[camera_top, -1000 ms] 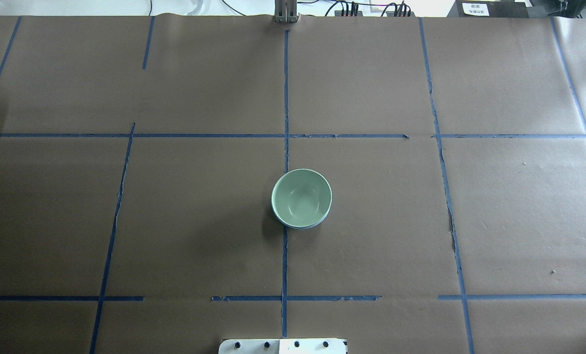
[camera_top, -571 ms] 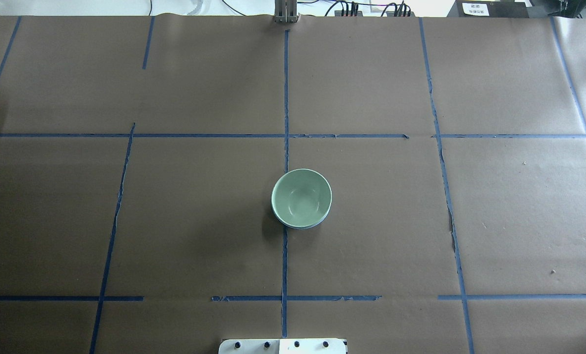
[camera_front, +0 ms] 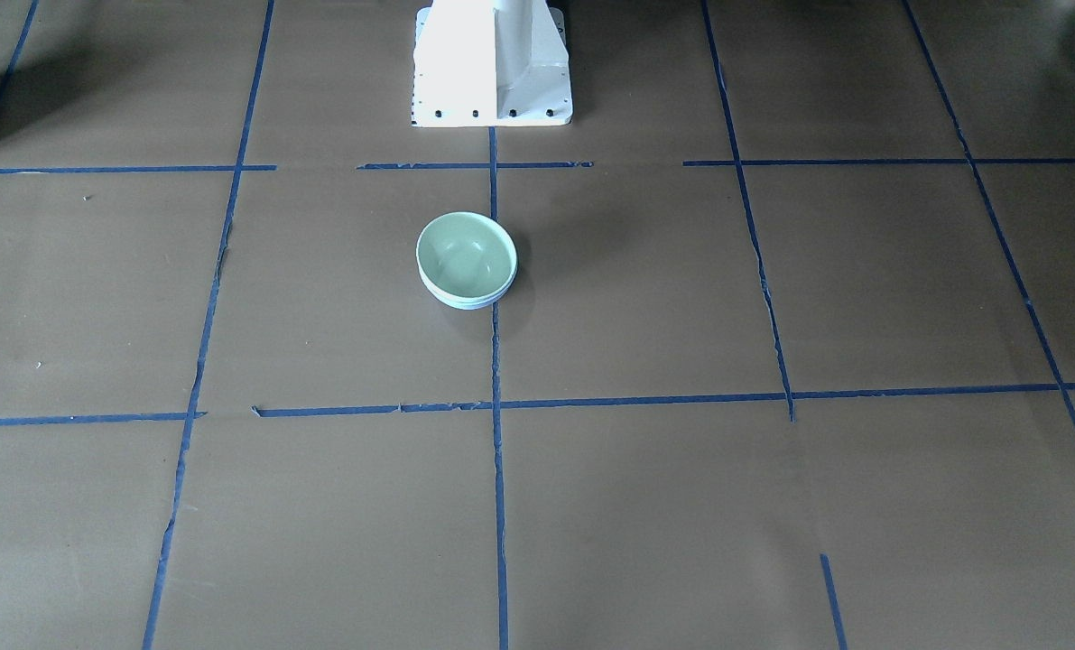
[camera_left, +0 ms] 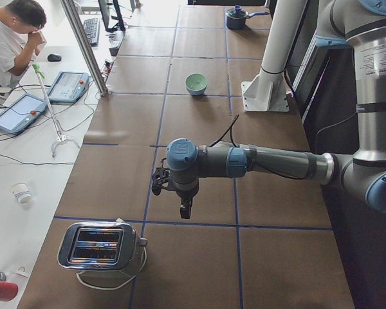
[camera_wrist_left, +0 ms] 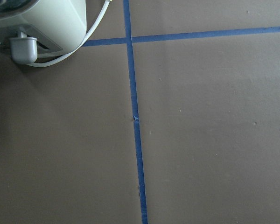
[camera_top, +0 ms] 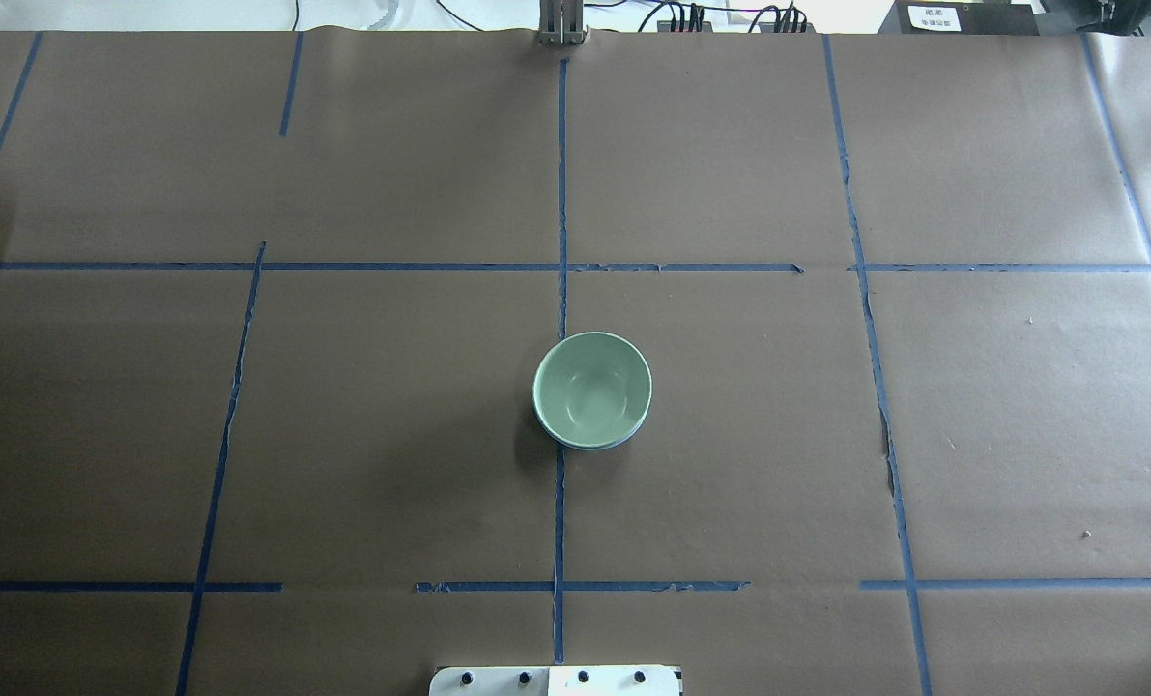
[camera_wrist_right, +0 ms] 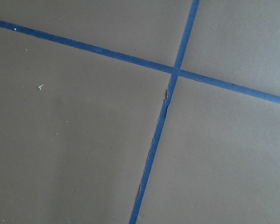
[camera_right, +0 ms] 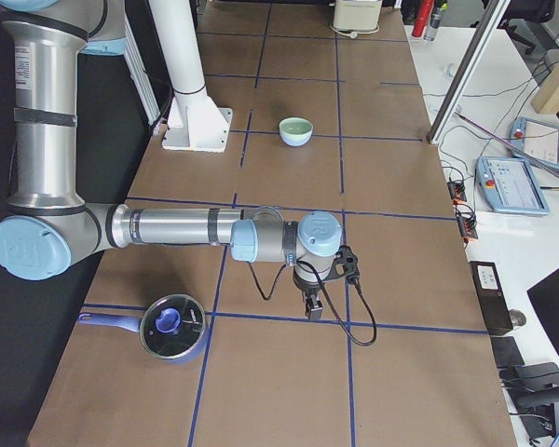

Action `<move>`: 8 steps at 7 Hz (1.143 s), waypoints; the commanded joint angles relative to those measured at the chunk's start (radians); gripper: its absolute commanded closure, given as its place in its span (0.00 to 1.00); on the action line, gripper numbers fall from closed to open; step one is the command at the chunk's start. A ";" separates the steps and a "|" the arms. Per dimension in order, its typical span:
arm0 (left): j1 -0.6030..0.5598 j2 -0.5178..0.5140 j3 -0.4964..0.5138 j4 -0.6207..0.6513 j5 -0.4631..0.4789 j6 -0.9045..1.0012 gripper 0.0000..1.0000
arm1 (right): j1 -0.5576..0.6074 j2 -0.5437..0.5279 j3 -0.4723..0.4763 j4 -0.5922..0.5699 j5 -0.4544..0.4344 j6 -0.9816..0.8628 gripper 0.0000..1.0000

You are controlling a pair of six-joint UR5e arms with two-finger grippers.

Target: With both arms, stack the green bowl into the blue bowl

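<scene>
- The left gripper point(camera_left: 185, 209) hangs at the end of the near arm in the left-end view, pointing down over the table point(camera_top: 343, 435). From here I cannot tell whether its fingers are apart or together.
- The right gripper point(camera_right: 312, 305) hangs the same way at the table's other end, a black cable looping off its wrist. Its jaws are just as unreadable.
- Neither wrist camera catches any fingers, only brown paper and crossing blue tape lines point(camera_wrist_right: 172, 70), plus part of the toaster and its cord in the left one.
- The green bowl point(camera_top: 591, 387) sits upright near the middle of the table, nested inside the blue bowl point(camera_top: 589, 448).
- Only a thin periwinkle edge of the blue bowl shows under the green rim, on the side away from the robot's base in the front-facing view point(camera_front: 469, 304).
- The stacked pair rests just beside the centre tape line, a short way out from the white pedestal point(camera_front: 492, 63).
- Both grippers are well apart from the bowls, each out toward its own end of the table.
- A chrome toaster point(camera_left: 100, 246) stands near the left gripper; its pale base and white cord show in the corner of the left wrist view.
- A dark pot point(camera_right: 172, 326) with a blue-knobbed lid and blue handle sits near the right gripper.
- An operator point(camera_left: 13, 38) in a white shirt sits at the side bench, hand to face.
</scene>
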 commanded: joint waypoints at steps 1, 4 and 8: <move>0.001 0.002 -0.005 -0.003 0.000 0.007 0.00 | -0.022 0.007 0.001 -0.043 -0.012 0.016 0.00; -0.001 0.004 -0.011 -0.005 -0.003 0.004 0.00 | -0.035 0.050 0.005 -0.096 -0.024 0.016 0.00; 0.001 -0.004 -0.003 -0.024 -0.002 -0.001 0.00 | -0.035 0.059 0.005 -0.087 -0.019 0.035 0.00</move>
